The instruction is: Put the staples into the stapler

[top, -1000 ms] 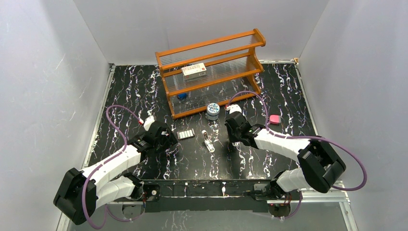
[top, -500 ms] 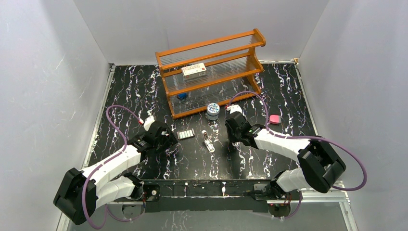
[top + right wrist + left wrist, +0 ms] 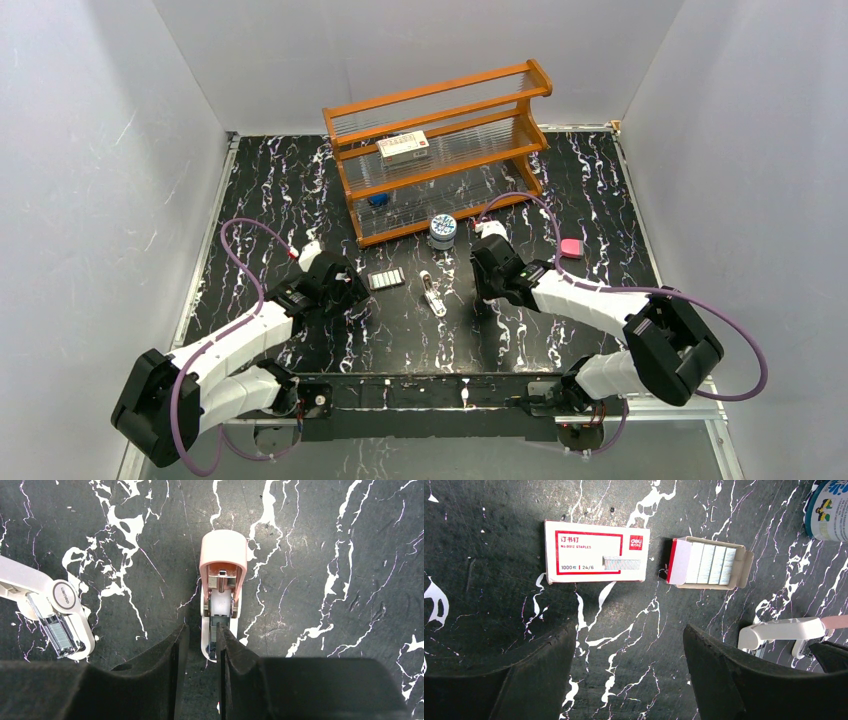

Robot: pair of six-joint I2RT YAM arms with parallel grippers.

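Observation:
The white stapler (image 3: 432,293) lies opened on the black marble table between the arms, and its silver channel (image 3: 59,632) shows in the right wrist view. The grey staples (image 3: 711,562) sit in a small open cardboard tray left of the stapler (image 3: 784,630). My left gripper (image 3: 629,630) hangs open over bare table, just short of the tray. My right gripper (image 3: 202,630) stands at the near end of a peach stapler (image 3: 222,570). Its jaws are a narrow gap apart, nothing is clamped between them, and the right finger overlaps that stapler's end.
A red-and-white staple box (image 3: 595,551) lies left of the tray. A blue-and-white tin (image 3: 441,231) stands behind the stapler, in front of the wooden shelf (image 3: 520,112), which carries another box (image 3: 404,148). A small pink object (image 3: 571,248) lies to the right.
The right jaws have parted slightly and the right arm has shifted a little to the right. The left arm, stapler and staples have not moved.

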